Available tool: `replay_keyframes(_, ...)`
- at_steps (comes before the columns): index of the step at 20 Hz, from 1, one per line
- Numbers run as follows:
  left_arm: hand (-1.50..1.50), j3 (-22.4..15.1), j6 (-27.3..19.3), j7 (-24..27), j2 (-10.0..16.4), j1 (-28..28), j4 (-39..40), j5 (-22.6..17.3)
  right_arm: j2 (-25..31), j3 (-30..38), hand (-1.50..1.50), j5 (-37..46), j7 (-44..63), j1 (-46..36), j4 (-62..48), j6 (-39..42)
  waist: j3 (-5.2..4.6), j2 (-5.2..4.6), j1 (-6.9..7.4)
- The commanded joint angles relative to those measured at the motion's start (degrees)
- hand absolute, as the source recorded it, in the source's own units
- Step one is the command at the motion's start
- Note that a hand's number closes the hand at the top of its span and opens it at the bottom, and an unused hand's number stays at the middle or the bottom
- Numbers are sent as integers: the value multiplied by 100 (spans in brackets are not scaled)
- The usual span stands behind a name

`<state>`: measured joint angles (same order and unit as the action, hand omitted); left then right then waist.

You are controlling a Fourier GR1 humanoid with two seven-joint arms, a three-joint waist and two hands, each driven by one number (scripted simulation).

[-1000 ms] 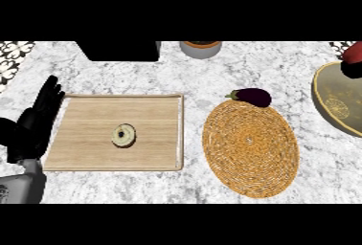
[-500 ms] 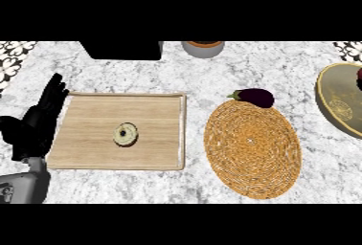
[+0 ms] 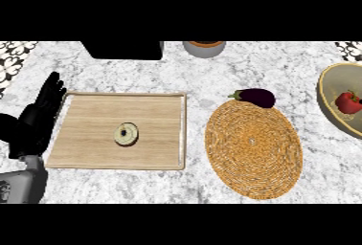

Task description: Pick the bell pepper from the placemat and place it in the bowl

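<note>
- Sitting inside the bowl (image 3: 331, 93) at the view's right edge: the red bell pepper (image 3: 348, 101); a second ago it showed higher, up by the bowl's far rim, half a second ago lower, and now it lies against the bowl's inner wall
- pepper is off the placemat (image 3: 253, 148); an eggplant (image 3: 256, 97) touches the mat's far edge and hasn't shifted
- only a fingertip of the right hand in view, so I can't tell whether it has let go or how its fingers stand
- left hand (image 3: 35, 122) rests at the left, just beside the wooden board (image 3: 92, 119), fingers straight and held close together, holding nothing; same spot as before
- ring-shaped piece (image 3: 127, 134) lies mid-board, untouched
- my read: the place step looks done or nearly so; the one open point is the right hand's release, which the view cuts off
</note>
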<state>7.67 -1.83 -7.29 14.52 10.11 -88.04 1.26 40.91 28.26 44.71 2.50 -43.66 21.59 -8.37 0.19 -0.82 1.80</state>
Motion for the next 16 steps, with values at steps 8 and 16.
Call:
replay_keyframes(8,0,112,22,68,45,-156,-39,-29,12,2260,-150,-2485,-1796,13,218,105,4,75,-213)
replay_keyframes(16,0,81,-41,-210,3,-123,-230,33,1031,2888,-150,-3293,-2177,1336,-295,1594,-3,61,-174)
